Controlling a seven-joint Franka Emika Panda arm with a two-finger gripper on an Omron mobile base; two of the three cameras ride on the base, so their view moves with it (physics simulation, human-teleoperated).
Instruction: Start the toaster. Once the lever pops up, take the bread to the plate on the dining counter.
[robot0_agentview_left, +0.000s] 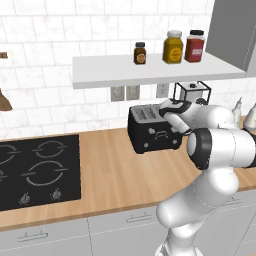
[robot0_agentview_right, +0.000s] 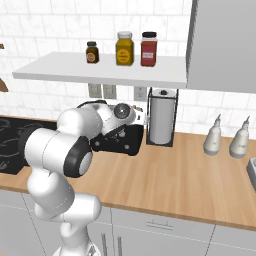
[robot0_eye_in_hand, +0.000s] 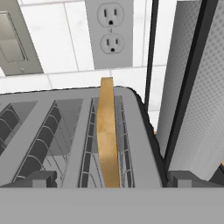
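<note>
**End effector poised over the toaster, bread in the right-hand slot**

We see the black toaster (robot0_agentview_left: 152, 129) standing on the wooden surface (robot0_agentview_left: 115, 175) against the tiled wall, to the right of the black hob (robot0_agentview_left: 37, 170) and just left of the paper towel holder (robot0_agentview_right: 161, 117). Our arm reaches forward over the toaster's right end, and in both base views the wrist covers part of the toaster's top.

In the hand view we look down along the end effector (robot0_eye_in_hand: 107, 179) into the toaster's pale top. Its two dark fingertips (robot0_eye_in_hand: 37, 178) stand wide apart at the bottom of that view, one at each side, with nothing between them that they touch. The bread (robot0_eye_in_hand: 107, 135) sits upright in the slot nearest the paper towel roll (robot0_eye_in_hand: 192, 96); its tan edge rises above the slot rim and lies between the two fingertips. The other slots, to the left, show bare wire guides.

Behind the toaster a wall outlet (robot0_eye_in_hand: 110, 30) is set in the white tiles. Above, a white shelf (robot0_agentview_left: 150, 70) carries three jars (robot0_agentview_left: 173, 47). Further right on the surface stand two pale bottles (robot0_agentview_right: 214, 137), well apart from the toaster.
</note>
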